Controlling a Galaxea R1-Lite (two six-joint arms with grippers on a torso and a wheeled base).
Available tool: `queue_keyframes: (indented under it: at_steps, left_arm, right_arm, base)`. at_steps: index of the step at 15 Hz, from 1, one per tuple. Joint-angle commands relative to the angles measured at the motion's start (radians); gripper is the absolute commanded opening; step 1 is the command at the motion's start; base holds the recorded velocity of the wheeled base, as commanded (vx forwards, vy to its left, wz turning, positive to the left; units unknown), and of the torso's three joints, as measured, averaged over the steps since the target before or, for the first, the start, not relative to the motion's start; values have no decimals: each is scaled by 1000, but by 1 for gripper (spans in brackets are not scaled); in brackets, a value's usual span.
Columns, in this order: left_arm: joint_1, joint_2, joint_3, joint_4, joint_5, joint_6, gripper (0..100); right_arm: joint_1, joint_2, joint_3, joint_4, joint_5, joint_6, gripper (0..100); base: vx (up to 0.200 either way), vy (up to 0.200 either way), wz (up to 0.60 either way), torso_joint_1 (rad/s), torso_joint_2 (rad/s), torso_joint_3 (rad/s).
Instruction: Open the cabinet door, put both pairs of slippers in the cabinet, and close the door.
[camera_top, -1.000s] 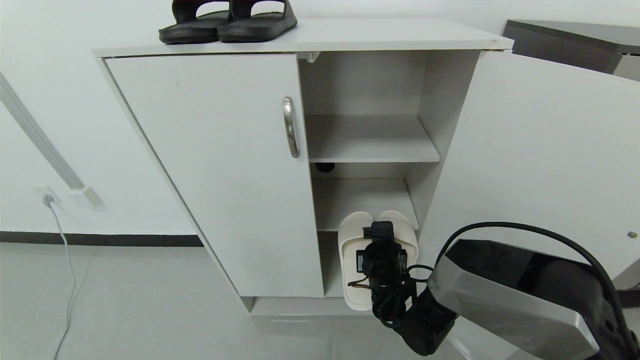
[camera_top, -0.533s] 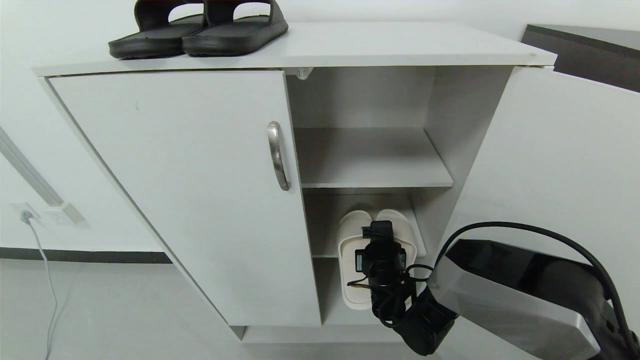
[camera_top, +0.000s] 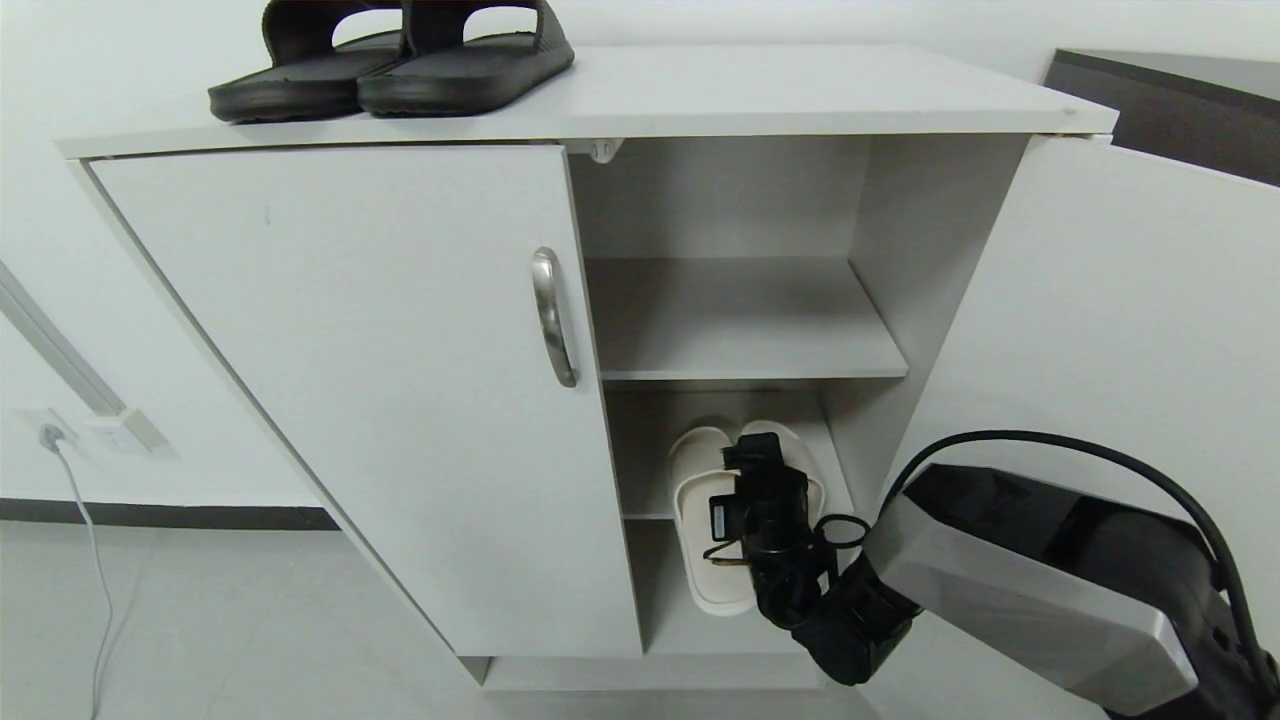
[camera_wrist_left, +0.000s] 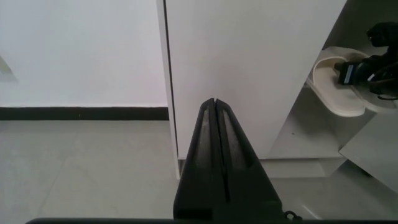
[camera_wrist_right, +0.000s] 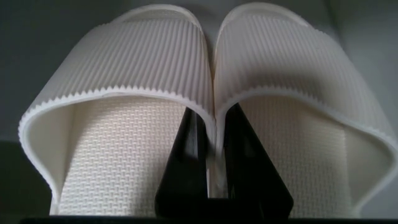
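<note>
Now the cabinet (camera_top: 800, 90), door (camera_top: 1100, 330) open, is receiving the white slippers (camera_top: 697, 525): the right gripper (camera_wrist_right: 214, 162), clamped on their inner walls, is pushing them farther onto the middle shelf (camera_top: 645, 490). On top the black slippers (camera_top: 400, 60) are waiting; the left gripper (camera_wrist_left: 214, 124) is hanging closed.

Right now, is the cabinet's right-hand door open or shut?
Open: the right-hand door is swung out, baring the shelves inside.

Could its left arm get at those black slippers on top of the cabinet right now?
Probably yes. The black slippers lie uncovered on the cabinet top, near its left end, and the left gripper is shut and empty. It points low at the closed door, so it would have to rise first.
</note>
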Motion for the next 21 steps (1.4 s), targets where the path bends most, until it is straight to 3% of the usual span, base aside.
queue_keyframes:
  at_steps: [1, 10, 19, 20, 21]
  left_arm:
    - [0, 1, 0, -1, 1, 0, 0]
    - [0, 1, 0, -1, 1, -2, 0]
    - [0, 1, 0, -1, 1, -2, 0]
    - [0, 1, 0, -1, 1, -2, 0]
    - [0, 1, 0, -1, 1, -2, 0]
  right_arm:
    - [-24, 26, -113, 68, 0, 1, 0]
    - [-67, 172, -559, 354, 0, 1, 0]
    - [-87, 207, -645, 426, 0, 4, 0]
    - [-85, 208, -644, 428, 0, 4, 100]
    - [-85, 207, -642, 426, 0, 6, 100]
  base:
    - [0, 0, 0, 0, 0, 0]
    - [0, 0, 0, 0, 0, 0]
    - [0, 0, 0, 0, 0, 0]
    - [0, 0, 0, 0, 0, 0]
    - [0, 0, 0, 0, 0, 0]
